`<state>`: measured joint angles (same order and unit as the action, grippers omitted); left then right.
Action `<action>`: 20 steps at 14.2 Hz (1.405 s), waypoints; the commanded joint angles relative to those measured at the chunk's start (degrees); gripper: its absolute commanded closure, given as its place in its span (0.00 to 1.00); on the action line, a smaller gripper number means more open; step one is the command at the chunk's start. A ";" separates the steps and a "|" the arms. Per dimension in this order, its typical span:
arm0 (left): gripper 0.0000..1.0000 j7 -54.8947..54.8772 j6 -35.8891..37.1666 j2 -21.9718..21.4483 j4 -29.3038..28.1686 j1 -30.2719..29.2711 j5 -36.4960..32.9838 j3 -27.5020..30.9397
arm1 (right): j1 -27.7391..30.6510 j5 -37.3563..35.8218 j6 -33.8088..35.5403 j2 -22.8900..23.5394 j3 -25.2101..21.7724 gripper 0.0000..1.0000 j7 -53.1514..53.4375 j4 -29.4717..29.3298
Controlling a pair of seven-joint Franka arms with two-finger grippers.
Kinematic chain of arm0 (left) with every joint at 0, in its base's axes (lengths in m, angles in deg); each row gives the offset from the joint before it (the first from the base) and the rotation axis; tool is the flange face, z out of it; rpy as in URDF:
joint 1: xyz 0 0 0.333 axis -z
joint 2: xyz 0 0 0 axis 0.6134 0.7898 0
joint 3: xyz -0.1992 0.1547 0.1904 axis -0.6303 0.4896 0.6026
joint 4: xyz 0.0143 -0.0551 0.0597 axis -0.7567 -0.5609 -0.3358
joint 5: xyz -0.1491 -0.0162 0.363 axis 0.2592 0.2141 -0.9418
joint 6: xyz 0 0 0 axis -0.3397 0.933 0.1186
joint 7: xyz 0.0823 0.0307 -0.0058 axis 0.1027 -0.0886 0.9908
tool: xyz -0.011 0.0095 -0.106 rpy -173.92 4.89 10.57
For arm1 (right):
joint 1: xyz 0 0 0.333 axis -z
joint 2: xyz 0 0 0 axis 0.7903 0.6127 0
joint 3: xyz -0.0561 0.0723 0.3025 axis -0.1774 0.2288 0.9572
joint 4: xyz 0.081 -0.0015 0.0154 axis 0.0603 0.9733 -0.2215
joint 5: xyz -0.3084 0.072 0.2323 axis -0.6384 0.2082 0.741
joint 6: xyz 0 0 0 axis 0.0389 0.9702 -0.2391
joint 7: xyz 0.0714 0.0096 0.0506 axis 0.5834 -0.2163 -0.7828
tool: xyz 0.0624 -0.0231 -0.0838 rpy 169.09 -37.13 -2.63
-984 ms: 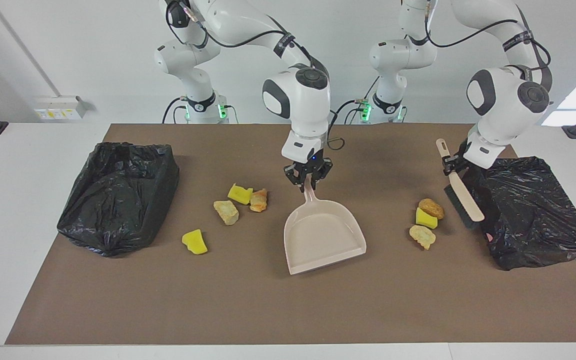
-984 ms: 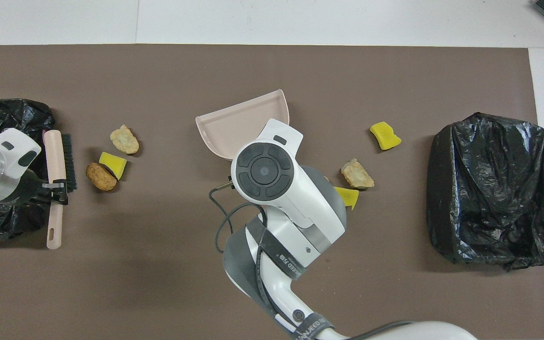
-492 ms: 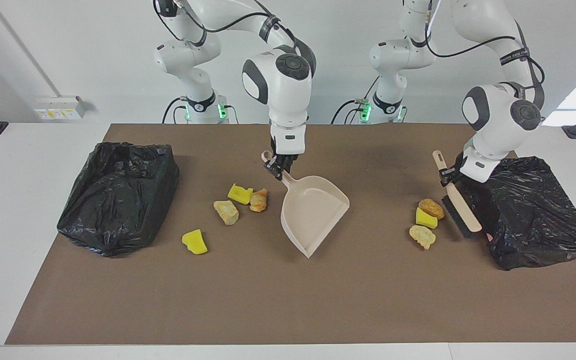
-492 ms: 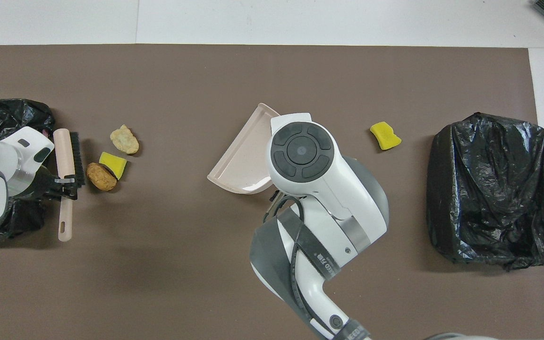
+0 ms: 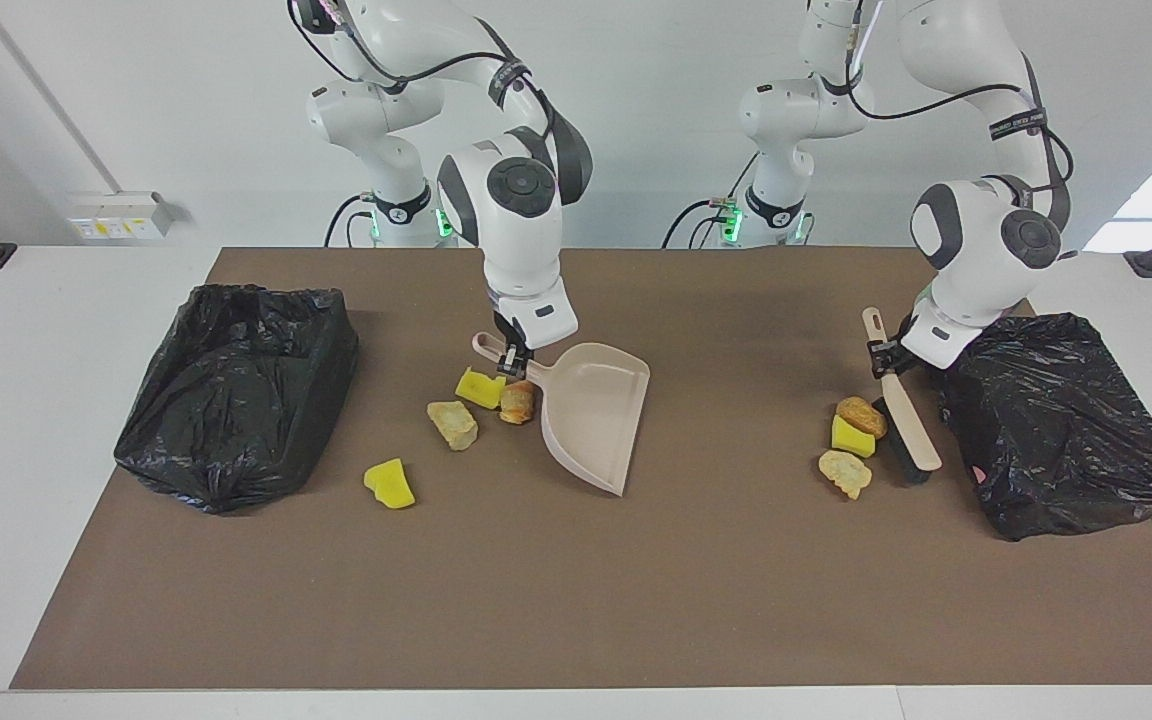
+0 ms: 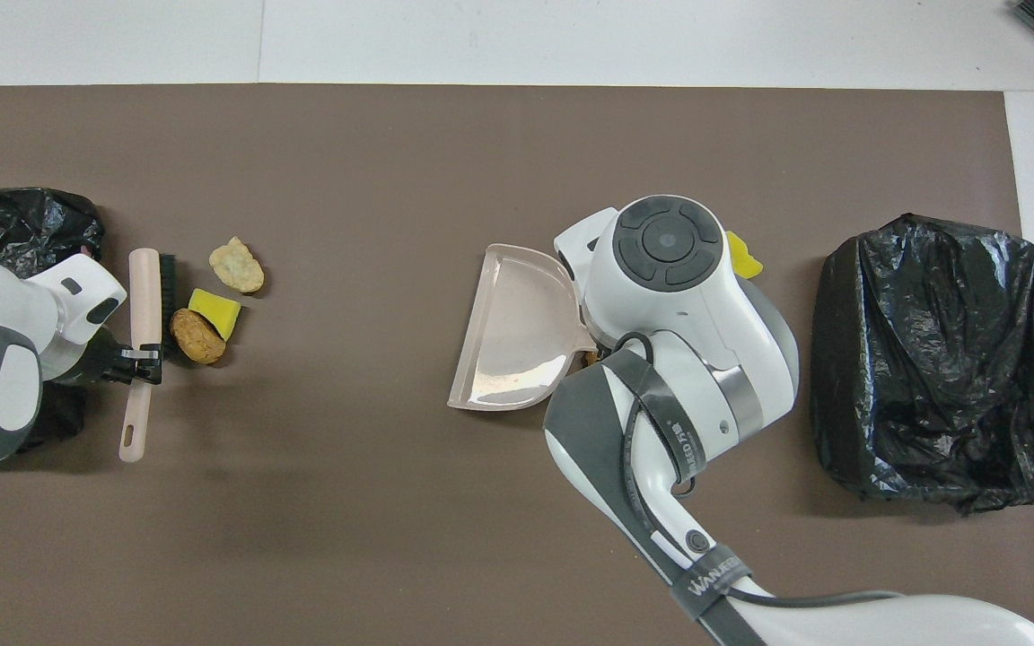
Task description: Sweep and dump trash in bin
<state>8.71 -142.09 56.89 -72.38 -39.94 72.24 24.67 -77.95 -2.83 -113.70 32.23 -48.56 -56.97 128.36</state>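
My right gripper (image 5: 514,362) is clenched on the dustpan (image 5: 593,412) handle, holding the pan roughly level with its mouth turned toward the left arm's end of the tabletop (image 5: 576,600). Just beside this gripper, touching or nearly touching the pan's back, sit a yellow scrap (image 5: 480,387) and an orange-brown lump (image 5: 517,401); a tan lump (image 5: 453,423) lies a little further out toward the right arm's end, and a second yellow chunk (image 5: 390,483) lies further out again, near the black bin (image 5: 236,390) at that end. My left gripper (image 5: 886,358) is clamped on the brush (image 5: 901,420) handle, bristles down at the tabletop. Right beside the bristles, on the side toward the pan, are three more pieces: a brown lump (image 5: 863,416), a yellow block (image 5: 852,437) and a pale lump (image 5: 845,472). On this gripper's outer side, close by, is the second bin (image 5: 1056,420). As I judge it, both tools are picked up and that is all: the pan is empty, all seven scraps lie on the tabletop, and nothing I can see has gone into either bin. Left to do: set the pan flat by a pile, sweep the pieces in, tip them into a bin, then repeat for the other pile.
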 commanded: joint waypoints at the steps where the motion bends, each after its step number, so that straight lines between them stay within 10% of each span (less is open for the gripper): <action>1: 1.00 1.29 -1.11 -0.78 -1.36 1.31 -0.60 0.12 | 0.77 2.55 -4.08 -2.30 0.49 1.00 -6.07 4.60; 20: 1.00 22.82 -6.29 -2.27 -2.68 33.29 15.30 -0.31 | 0.69 2.29 -11.57 -2.13 0.41 1.00 -11.35 8.39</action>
<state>30.31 -146.42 56.33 -73.70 -9.07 85.33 23.52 -78.00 -1.90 -124.40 31.60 -48.45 -65.98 134.65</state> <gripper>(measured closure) 0.744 0.687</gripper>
